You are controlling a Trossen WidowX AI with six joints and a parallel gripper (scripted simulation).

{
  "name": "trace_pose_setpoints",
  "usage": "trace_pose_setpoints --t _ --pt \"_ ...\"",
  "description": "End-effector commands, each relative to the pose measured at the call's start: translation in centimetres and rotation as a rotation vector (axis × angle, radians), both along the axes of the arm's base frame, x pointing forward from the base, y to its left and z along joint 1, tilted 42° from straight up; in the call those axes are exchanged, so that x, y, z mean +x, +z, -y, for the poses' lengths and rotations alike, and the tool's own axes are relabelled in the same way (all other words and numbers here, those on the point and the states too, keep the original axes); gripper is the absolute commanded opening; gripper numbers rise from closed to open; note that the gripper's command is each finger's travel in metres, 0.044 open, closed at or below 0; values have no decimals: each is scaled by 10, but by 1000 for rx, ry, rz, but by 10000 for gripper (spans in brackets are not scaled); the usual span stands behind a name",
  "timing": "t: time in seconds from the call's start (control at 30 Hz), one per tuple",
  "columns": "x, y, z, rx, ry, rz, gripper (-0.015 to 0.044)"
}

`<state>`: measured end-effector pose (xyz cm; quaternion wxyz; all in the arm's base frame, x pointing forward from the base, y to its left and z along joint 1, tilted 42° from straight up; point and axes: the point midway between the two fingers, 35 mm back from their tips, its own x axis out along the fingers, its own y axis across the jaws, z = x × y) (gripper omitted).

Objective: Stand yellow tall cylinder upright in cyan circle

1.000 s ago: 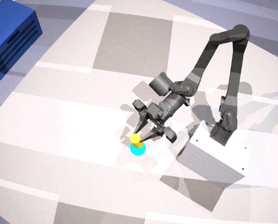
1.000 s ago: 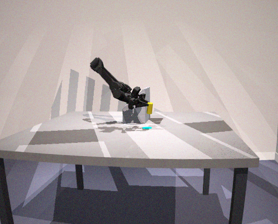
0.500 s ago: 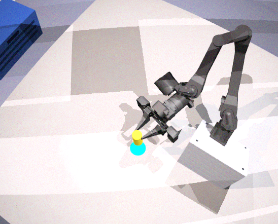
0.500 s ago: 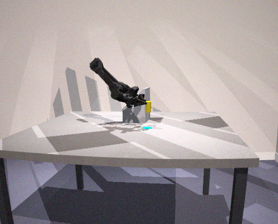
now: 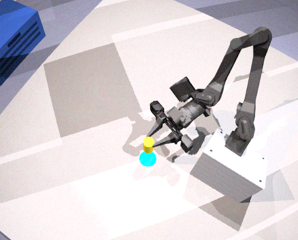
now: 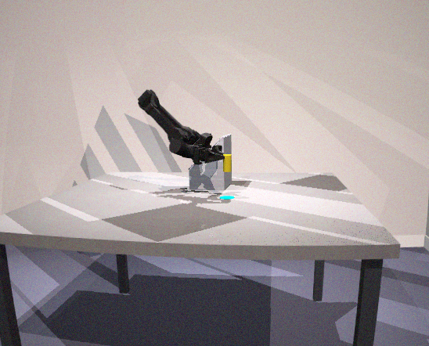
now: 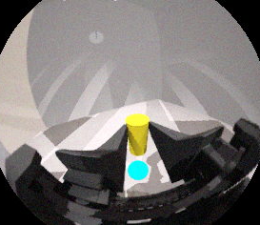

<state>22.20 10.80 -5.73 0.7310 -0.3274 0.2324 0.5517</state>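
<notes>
The yellow tall cylinder (image 5: 148,145) (image 6: 227,163) (image 7: 138,135) is upright and held in the air above the table. My gripper (image 5: 150,141) (image 6: 224,157) (image 7: 137,125) is shut on it near its upper end, one finger on each side. The cyan circle (image 5: 147,159) (image 6: 227,197) (image 7: 138,170) lies flat on the table. In the exterior view the cylinder hangs above the circle with a clear gap between them. In the wrist view the circle shows just below the cylinder's lower end. Nothing stands on the visible part of the circle.
The arm's white base block (image 5: 225,165) (image 6: 210,178) stands on the table (image 5: 92,157) (image 6: 191,250), to the right of the circle in the top view. A blue box (image 5: 16,35) is at the upper left there, beyond the table edge. Shadows and bright patches cross the table.
</notes>
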Motion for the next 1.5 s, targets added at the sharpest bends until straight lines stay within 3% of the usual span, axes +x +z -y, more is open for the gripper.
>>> trace_pose_setpoints --t 0.0,0.33,1.47 --pt "-1 1 0 4 4 5 105" --pt "-1 -1 1 3 4 5 105" --pt "2 -73 68 -3 3 -1 105"
